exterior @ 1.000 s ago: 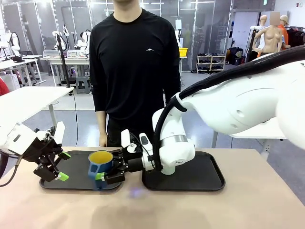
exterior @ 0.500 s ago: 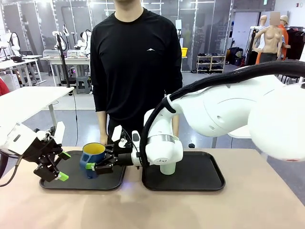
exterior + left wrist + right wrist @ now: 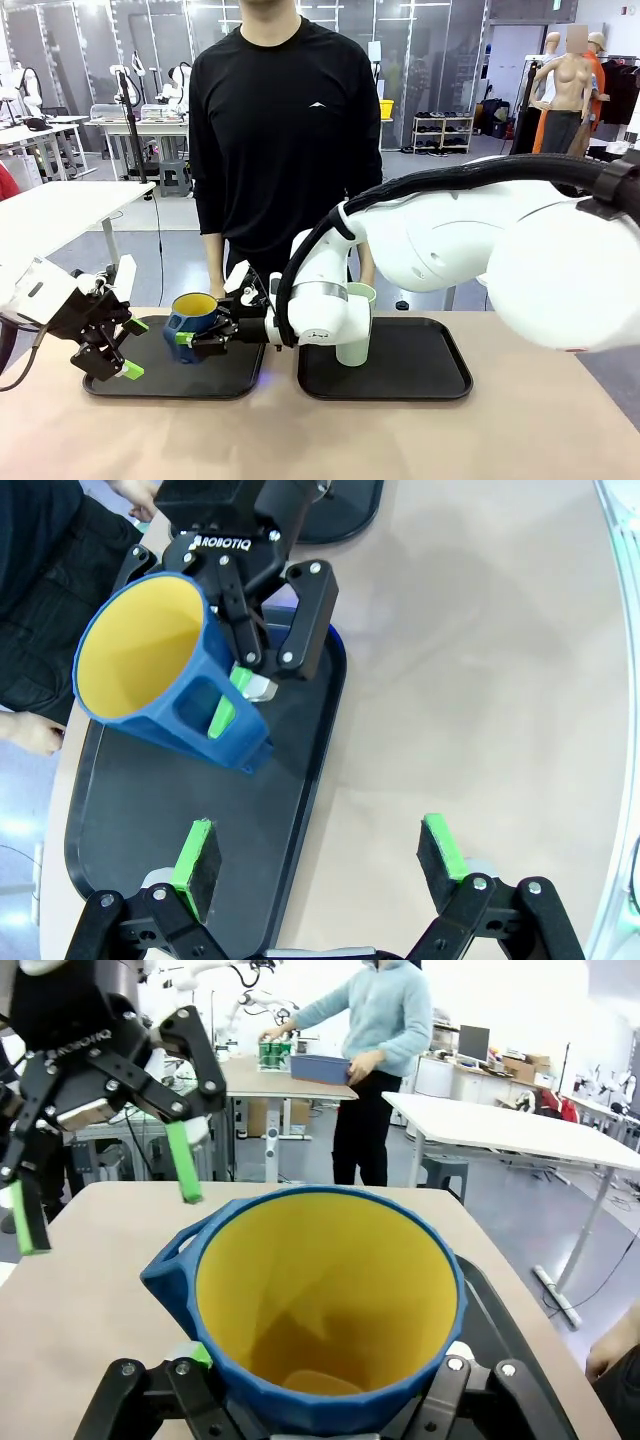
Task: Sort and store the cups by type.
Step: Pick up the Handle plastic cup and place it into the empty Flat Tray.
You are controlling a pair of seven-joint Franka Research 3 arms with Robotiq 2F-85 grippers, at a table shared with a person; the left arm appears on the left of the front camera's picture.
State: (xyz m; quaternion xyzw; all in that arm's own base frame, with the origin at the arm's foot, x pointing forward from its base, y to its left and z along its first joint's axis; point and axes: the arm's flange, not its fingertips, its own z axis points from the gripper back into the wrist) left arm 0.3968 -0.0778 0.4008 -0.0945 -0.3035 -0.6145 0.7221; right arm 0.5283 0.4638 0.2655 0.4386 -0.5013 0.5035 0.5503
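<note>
Right hand [image 3: 186, 338] clamps the blue mug [image 3: 192, 322], tilted, above the left tray [image 3: 240, 385], left hand [image 3: 131, 347] idling wide open, empty; next: level mug & lower onto tray w/o tipping.

You see the right gripper [image 3: 193, 338] reaching across the middle, closed on the dark blue mug [image 3: 190, 322], w/ the yellow inside visible. The mug is tilted and is held above the left black tray [image 3: 165, 385]; if it touches the tray, you cannot tell. The left gripper [image 3: 130, 348] hangs at the left end of that tray, fingers wide apart, nothing btw. them. The mint-green tumbler [image 3: 356, 325] stands upright on the right black tray [image 3: 420, 375], partly behind the right arm. A person in a black shirt [image 3: 285, 130] stands at the far side, hands down.
</note>
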